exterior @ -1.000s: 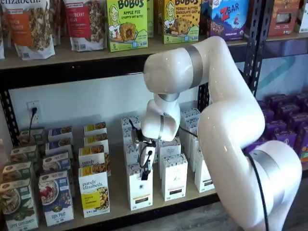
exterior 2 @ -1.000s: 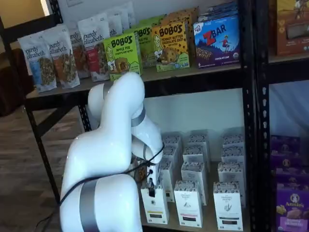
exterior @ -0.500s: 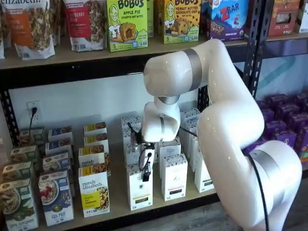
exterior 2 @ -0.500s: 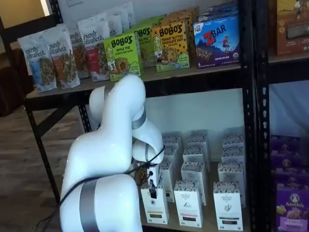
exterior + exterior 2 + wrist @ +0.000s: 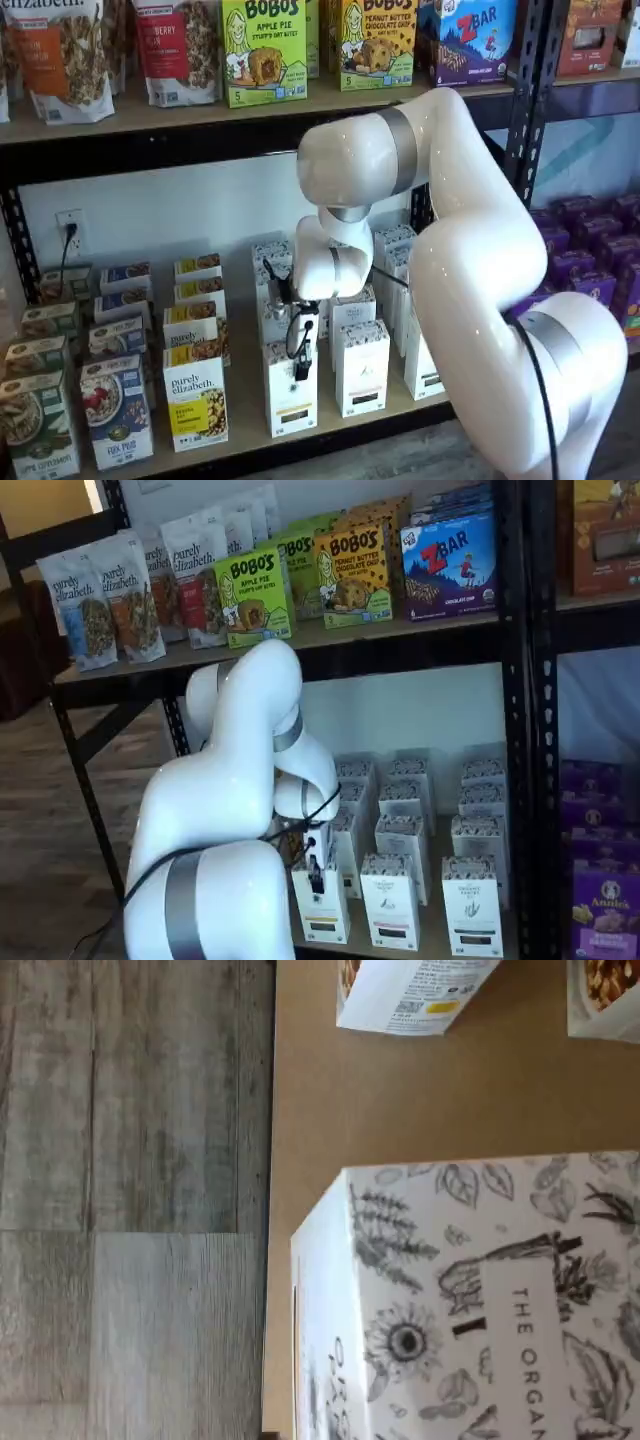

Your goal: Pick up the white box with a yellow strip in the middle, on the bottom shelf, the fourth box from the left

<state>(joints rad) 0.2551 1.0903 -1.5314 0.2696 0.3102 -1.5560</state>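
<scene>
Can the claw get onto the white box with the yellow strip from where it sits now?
Probably yes: the claw hangs right above the white box, at the bottom shelf's front edge, with nothing between them.

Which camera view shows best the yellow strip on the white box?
A shelf view: the white box faces the camera, its yellow strip visible low on the front. The other shelf view shows the same front smaller. The wrist view shows its patterned top and the front only at a slant.
</scene>
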